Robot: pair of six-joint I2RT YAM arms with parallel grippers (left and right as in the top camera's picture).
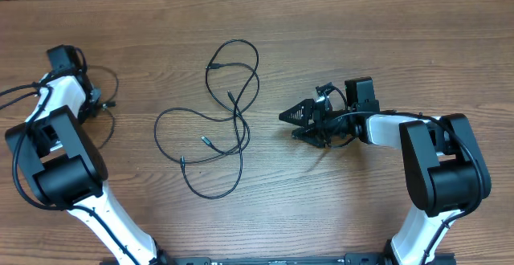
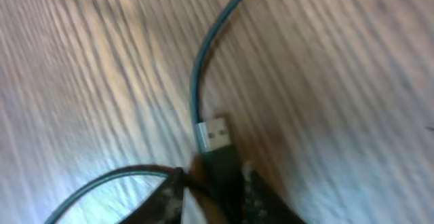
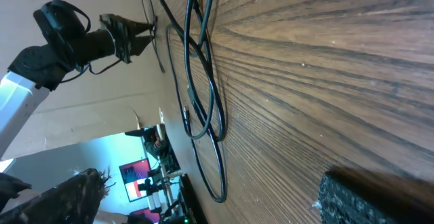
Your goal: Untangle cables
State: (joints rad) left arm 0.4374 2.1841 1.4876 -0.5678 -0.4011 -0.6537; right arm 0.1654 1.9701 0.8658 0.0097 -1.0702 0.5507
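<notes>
Left gripper (image 2: 211, 176): narrow, fingers (image 2: 252, 197) closing either side of plug (image 2: 217, 134), not yet pinching its black housing by the look of it; silver tip clear ahead. Cord (image 2: 201, 61) thin, dark, curving off from plug across table (image 2: 352, 61); another loop of it low left. From overhead, far left, well apart from the rest.

Centre: cables (image 1: 239, 120), thin, black, tangled, flat on wood. Big loops, crossing several times near middle; small plug ends lying among them. Untouched by either gripper.

Right gripper (image 1: 291, 124): wide, empty, aimed at cables from right, near, not touching.

Handling (judgement): light, limp, no spring worth noting; smooth jacket, likely to slide through a pinch at mid-span. Housings thicker, stiffer, better purchase. Take hold at a housing or just behind it, never on bare silver tip. Lift one end only, pull slow along its own run; at crossings expect neighbours to drag along. Hold rest down with other gripper if so.
</notes>
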